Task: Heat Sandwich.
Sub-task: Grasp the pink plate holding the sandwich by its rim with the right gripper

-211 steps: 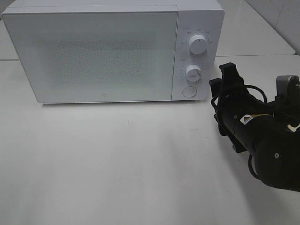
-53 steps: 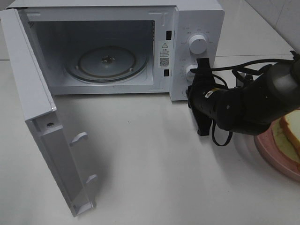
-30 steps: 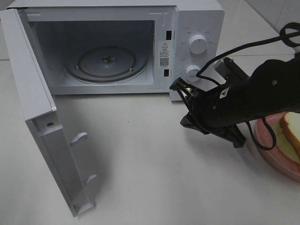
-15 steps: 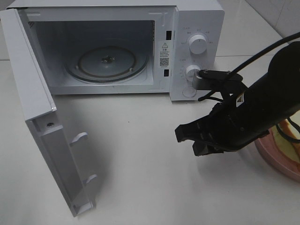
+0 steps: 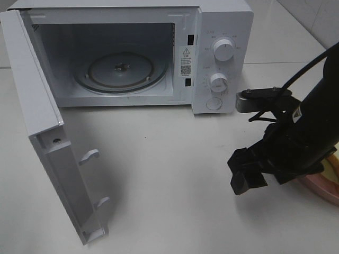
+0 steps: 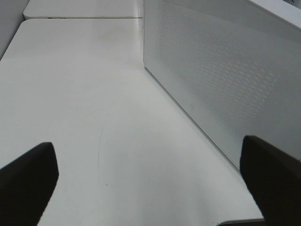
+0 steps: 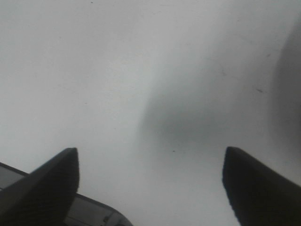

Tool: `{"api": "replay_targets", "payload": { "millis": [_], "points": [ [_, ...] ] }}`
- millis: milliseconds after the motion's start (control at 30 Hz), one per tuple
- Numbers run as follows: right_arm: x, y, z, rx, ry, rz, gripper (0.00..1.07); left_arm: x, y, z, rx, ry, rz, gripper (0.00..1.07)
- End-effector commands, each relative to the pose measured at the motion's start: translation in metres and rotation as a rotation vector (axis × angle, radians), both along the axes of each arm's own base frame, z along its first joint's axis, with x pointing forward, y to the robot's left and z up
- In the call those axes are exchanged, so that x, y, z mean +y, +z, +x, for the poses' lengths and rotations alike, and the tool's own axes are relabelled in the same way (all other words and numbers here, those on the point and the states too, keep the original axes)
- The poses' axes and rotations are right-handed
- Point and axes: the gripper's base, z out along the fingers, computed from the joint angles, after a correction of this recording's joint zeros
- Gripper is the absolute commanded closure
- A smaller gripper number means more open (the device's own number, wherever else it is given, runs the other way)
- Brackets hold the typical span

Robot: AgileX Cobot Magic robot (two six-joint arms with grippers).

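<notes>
Right wrist view: right hand spread wide, empty, over white table (left hand likewise spread).

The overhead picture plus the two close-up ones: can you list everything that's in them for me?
microwave: one, white, back of the table
microwave door: one, white, swung open at the left
glass turntable: one, clear, on the oven floor
knobs: two, white, one above the other on the control panel
round button: one, white, below the knobs
plate: one, pink, right edge, mostly hidden by the arm
table: one, white, under everything
right arm: one, black, over the plate
right tool: one, black, open, empty, above the table
</notes>
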Motion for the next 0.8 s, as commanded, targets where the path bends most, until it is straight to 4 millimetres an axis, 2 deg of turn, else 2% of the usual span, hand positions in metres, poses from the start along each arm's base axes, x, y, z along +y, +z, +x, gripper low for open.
{"api": "replay_targets", "payload": {
  "millis": [33,233,433,600,667,800],
  "points": [
    [-0.01,0.008,0.004,0.006,0.029,-0.056,0.09,-0.001,0.0,-0.003,-0.024,-0.001,-0.008,0.05],
    [-0.032,0.026,0.022,-0.01,0.014,-0.144,0.08,-0.001,0.0,-0.003,-0.024,-0.001,-0.008,0.05],
    [-0.051,0.032,0.033,-0.041,-0.009,-0.198,0.1,-0.001,0.0,-0.003,-0.024,-0.001,-0.008,0.05],
    [-0.064,0.024,0.039,-0.008,-0.046,-0.218,0.11,-0.001,0.0,-0.003,-0.024,-0.001,-0.008,0.05],
    [-0.065,0.02,0.041,-0.001,-0.043,-0.221,0.11,-0.001,0.0,-0.003,-0.024,-0.001,-0.008,0.05],
    [-0.062,0.002,0.049,0.02,-0.029,-0.213,0.12,-0.001,0.0,-0.003,-0.024,-0.001,-0.008,0.05]
  ]
}}
